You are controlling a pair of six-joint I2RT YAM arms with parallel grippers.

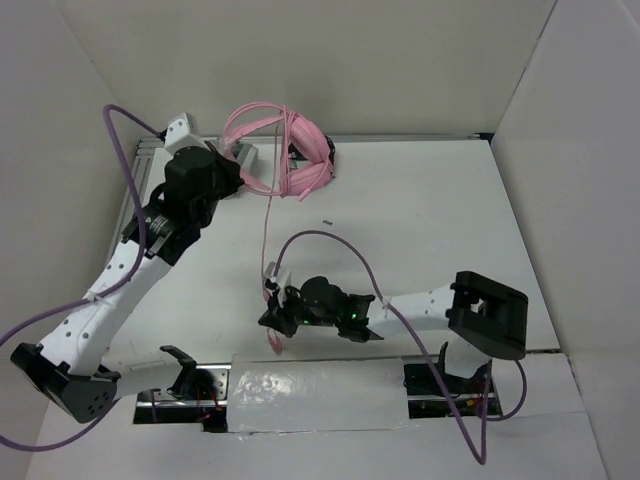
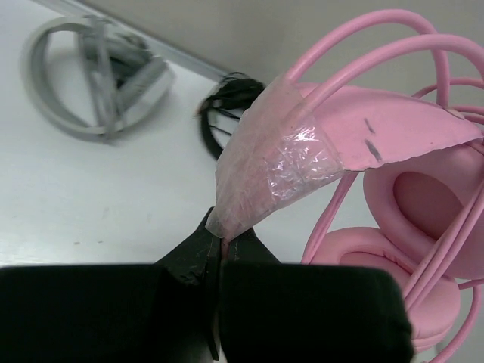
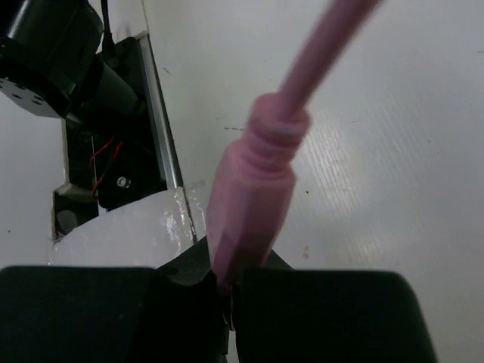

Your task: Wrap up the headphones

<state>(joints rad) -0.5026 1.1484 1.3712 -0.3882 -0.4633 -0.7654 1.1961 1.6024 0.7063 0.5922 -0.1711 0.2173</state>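
Note:
The pink headphones are at the far edge of the table, with cable loops wound around them. My left gripper is shut on a tape-covered pink part of the headphones. The earcups show to the right in the left wrist view. The thin pink cable runs taut from the headphones towards me to my right gripper. That gripper is shut on the cable's pink plug, just above the table.
Grey headphones and black headphones lie on the table near the pink ones. A clear-taped patch covers the near edge between the arm bases. White walls enclose the table on three sides.

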